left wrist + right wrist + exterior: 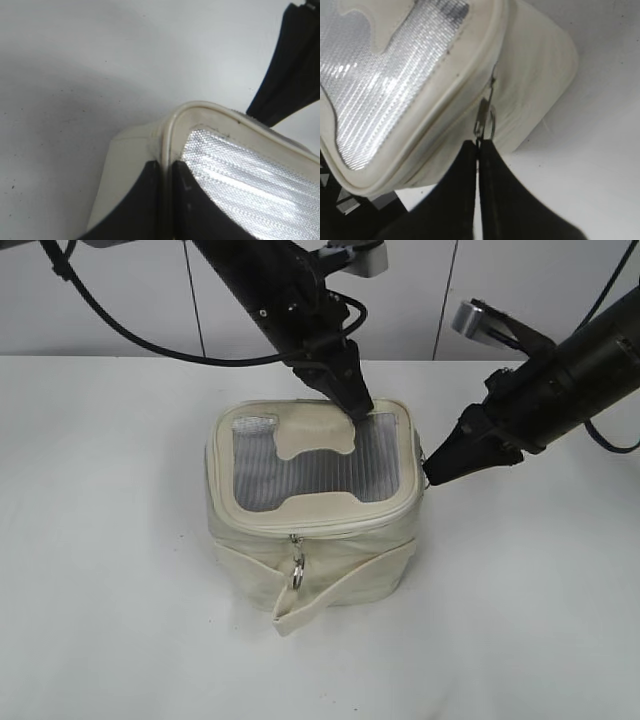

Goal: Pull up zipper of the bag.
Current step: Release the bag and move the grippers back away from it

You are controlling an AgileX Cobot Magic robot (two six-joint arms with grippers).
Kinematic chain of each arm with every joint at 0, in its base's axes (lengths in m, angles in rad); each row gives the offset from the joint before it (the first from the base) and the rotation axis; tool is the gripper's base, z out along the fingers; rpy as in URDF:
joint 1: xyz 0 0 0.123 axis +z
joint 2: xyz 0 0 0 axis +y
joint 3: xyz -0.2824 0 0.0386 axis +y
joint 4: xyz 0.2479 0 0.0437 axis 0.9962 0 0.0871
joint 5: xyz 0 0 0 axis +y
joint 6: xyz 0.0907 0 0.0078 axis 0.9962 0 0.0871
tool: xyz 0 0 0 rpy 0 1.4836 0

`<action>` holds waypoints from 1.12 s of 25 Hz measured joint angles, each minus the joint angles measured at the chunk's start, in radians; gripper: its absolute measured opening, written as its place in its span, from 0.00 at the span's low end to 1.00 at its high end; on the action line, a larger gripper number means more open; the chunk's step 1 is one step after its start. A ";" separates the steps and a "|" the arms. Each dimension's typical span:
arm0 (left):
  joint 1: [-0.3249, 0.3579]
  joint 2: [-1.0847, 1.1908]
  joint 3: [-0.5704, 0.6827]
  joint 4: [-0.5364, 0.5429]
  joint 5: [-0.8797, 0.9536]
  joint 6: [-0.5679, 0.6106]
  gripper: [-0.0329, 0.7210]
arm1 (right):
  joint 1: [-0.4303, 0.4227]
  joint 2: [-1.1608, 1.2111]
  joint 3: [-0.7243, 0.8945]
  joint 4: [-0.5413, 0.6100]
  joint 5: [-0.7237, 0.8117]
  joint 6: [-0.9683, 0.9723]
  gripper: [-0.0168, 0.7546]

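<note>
Cream-white and boxy, the bag (312, 505) stood upright near the middle of the white desk (110, 570), its lid facing up with a grey mesh panel (320, 475) and two separate cream patches. Along the lid rim ran the zipper (330, 530), a thin cream track; one metal slider with a silver ring pull (297, 575) hung at the front face, above a flat cream strap (340, 590) crossing the body. A second slider and ring pull (485, 120) sat at the bag's right side.

At the lid's far edge, the left end effector (165, 200) had its dark fingers nearly together, pinching the raised cream rim between them. The right end effector (478, 150) was pressed almost closed at the side slider, its fingertips meeting just under the ring pull; whether it truly gripped the pull I cannot tell.

Behind the desk rose a pale panelled wall (120, 300), with black cables (120, 325) looping in front of it.
</note>
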 joint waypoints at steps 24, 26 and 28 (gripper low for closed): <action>-0.002 0.000 0.000 0.015 -0.003 -0.026 0.09 | 0.060 -0.048 -0.003 -0.136 0.138 0.116 0.03; -0.002 0.000 0.000 0.016 -0.003 -0.026 0.09 | 0.062 -0.048 -0.003 -0.142 0.082 0.132 0.03; -0.002 0.000 0.000 0.016 -0.003 -0.026 0.09 | 0.062 -0.048 -0.003 -0.152 0.019 0.147 0.08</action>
